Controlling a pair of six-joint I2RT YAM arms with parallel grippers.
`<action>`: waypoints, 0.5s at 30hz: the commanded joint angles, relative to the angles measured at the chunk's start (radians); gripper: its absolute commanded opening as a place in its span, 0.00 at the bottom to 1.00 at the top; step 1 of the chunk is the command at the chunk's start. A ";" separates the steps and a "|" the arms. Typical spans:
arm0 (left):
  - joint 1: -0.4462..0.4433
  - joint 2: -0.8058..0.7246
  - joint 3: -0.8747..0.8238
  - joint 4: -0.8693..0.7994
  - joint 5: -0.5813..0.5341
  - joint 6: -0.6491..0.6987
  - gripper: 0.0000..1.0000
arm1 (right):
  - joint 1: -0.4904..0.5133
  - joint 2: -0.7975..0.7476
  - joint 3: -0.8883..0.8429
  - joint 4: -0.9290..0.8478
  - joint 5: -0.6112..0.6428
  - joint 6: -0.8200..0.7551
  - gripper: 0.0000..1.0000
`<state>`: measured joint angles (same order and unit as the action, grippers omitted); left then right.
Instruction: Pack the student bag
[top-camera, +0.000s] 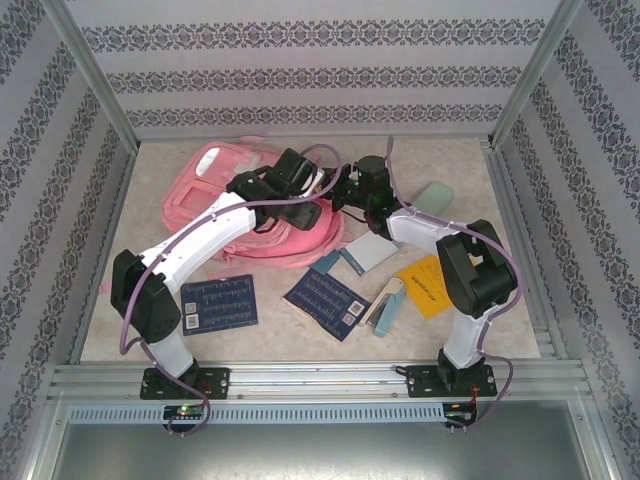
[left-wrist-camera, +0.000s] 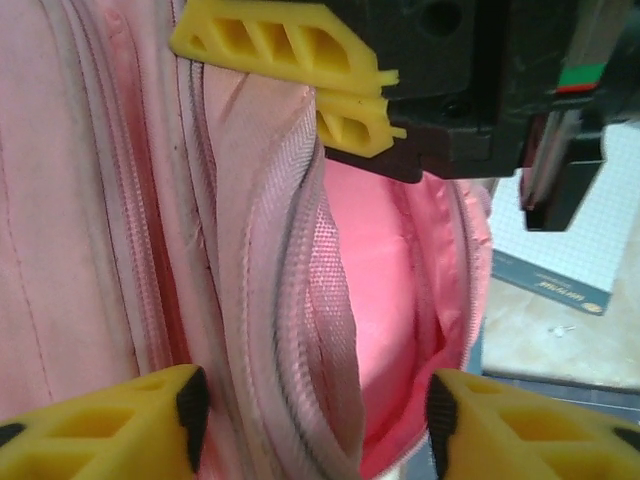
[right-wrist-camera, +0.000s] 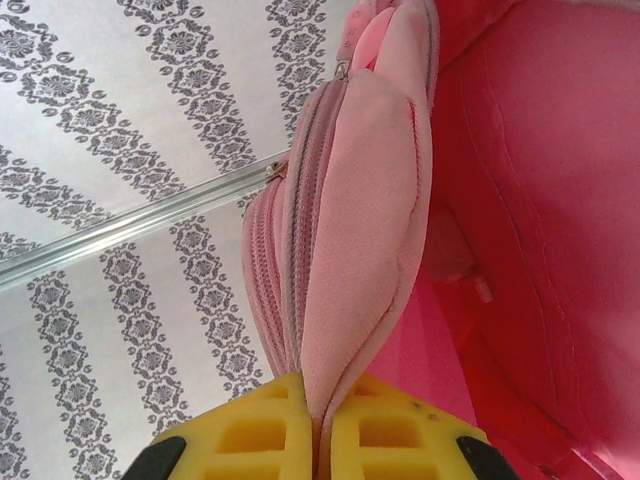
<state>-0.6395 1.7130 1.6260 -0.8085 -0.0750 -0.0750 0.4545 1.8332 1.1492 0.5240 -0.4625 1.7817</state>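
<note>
The student bag looks soft and limp, best held by its rim. The right fingers pinch it there, and the left fingers stand open around the zipper flap.

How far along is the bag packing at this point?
Done: the student bag is unzipped, its pink lining showing. In hand: the right gripper, jaws shut on the opening's edge, holds it open; the left gripper sits open astride the zipper. Left: apparently the packing itself; the dark blue booklets and yellow booklet lie on the table outside the bag.
</note>
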 joint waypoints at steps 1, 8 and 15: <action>-0.010 0.006 0.032 0.045 -0.071 -0.005 0.35 | 0.007 -0.062 0.001 0.010 0.033 0.007 0.00; -0.004 -0.009 0.089 0.026 -0.126 0.043 0.00 | 0.004 -0.145 -0.014 -0.114 0.086 -0.143 0.34; 0.043 -0.066 0.184 -0.030 -0.102 0.119 0.00 | -0.003 -0.293 0.006 -0.383 0.160 -0.569 0.63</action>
<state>-0.6182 1.7168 1.7504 -0.8551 -0.1726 -0.0170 0.4541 1.6012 1.1389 0.2890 -0.3523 1.4761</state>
